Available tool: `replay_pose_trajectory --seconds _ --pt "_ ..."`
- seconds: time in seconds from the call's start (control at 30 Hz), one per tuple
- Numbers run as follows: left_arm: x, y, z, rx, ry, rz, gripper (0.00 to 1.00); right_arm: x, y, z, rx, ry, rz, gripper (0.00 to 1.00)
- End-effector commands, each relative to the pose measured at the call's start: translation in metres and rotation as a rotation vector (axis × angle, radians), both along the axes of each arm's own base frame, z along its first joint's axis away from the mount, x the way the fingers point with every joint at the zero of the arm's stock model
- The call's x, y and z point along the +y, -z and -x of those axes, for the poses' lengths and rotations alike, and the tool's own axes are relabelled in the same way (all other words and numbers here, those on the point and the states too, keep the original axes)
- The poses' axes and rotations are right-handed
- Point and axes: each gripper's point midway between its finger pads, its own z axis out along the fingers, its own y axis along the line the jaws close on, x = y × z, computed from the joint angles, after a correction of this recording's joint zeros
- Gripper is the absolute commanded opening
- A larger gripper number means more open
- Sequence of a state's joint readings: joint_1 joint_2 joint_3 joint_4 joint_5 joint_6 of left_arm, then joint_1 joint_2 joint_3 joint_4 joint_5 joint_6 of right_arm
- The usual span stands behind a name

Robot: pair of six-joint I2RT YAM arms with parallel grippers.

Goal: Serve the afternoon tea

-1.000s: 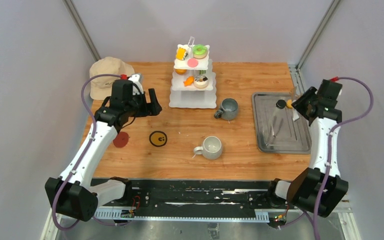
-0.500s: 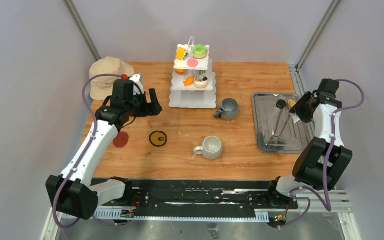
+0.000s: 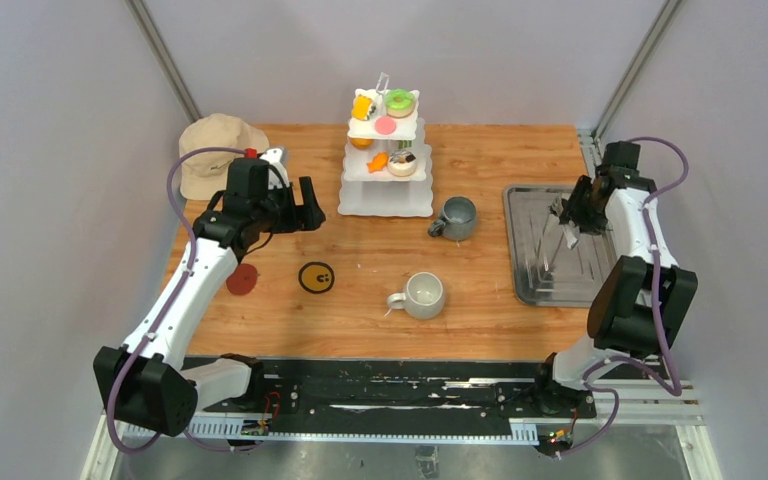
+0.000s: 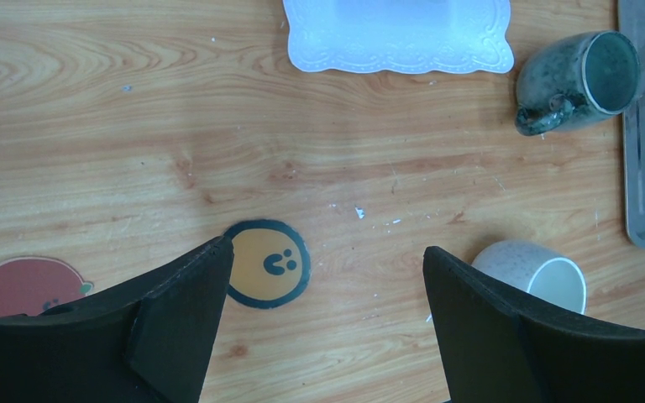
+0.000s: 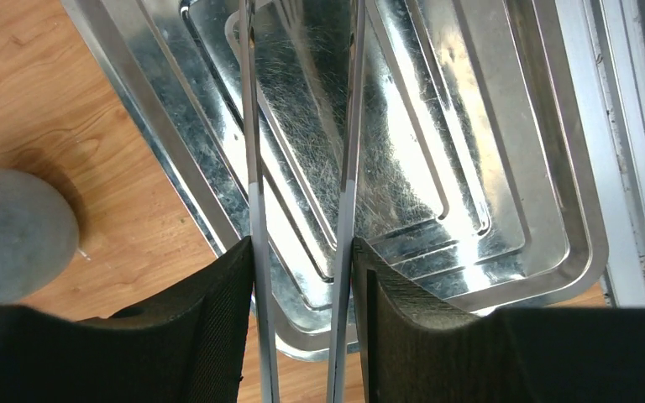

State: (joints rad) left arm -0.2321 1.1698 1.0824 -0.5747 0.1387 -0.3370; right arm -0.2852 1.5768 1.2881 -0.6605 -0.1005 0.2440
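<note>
The white three-tier stand [image 3: 385, 170] holds toy pastries: a green-pink donut [image 3: 399, 101], a yellow piece [image 3: 363, 106], a pink piece [image 3: 385, 126] and an orange piece [image 3: 377, 160]. A dark grey mug [image 3: 456, 217] stands right of it, and a light grey mug [image 3: 422, 294] stands nearer. My left gripper [image 3: 305, 215] is open and empty, left of the stand; its view shows the stand's base [image 4: 399, 34] and both mugs [image 4: 584, 80] [image 4: 533, 269]. My right gripper [image 3: 572, 212] is part closed on metal tongs [image 3: 552, 245] above the tray; both tong arms [image 5: 256, 168] pass between its fingers.
A steel tray [image 3: 600, 290] lies at the right, seen close in the right wrist view [image 5: 504, 168]. A beige hat [image 3: 215, 150] lies at the back left. An orange smiley sticker [image 3: 316, 277] and a red sticker [image 3: 242, 279] are on the wood. A grey mug [image 5: 13, 231] edges into the right wrist view.
My right gripper has moved down over the tray, carrying the tongs. The left arm has not moved.
</note>
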Motion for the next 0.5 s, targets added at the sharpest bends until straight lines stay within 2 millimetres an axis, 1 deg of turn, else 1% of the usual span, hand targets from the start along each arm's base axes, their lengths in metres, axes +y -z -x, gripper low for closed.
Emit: replay_pose_trajectory --seconds 0.0,0.2,0.3,0.4,0.47 --pt "-0.0028 -0.0101 -0.0063 -0.038 0.010 0.014 0.88 -0.0020 -0.0044 -0.0014 0.056 -0.045 0.109 0.45" --pt "-0.0012 -0.0100 -0.0046 -0.040 0.006 0.009 0.88 0.0069 0.0009 -0.0084 0.074 -0.095 0.113 0.46" --pt "-0.0007 -0.0103 -0.0040 -0.040 0.004 0.009 0.88 0.0074 0.0018 -0.0099 0.090 -0.105 0.133 0.45" --pt "-0.0007 -0.0110 -0.0033 -0.043 0.005 0.009 0.88 0.0053 0.0028 -0.0093 0.101 -0.101 0.154 0.42" --pt "-0.0004 -0.0114 -0.0031 -0.043 0.005 0.007 0.88 0.0051 0.0010 -0.0100 0.102 -0.102 0.161 0.37"
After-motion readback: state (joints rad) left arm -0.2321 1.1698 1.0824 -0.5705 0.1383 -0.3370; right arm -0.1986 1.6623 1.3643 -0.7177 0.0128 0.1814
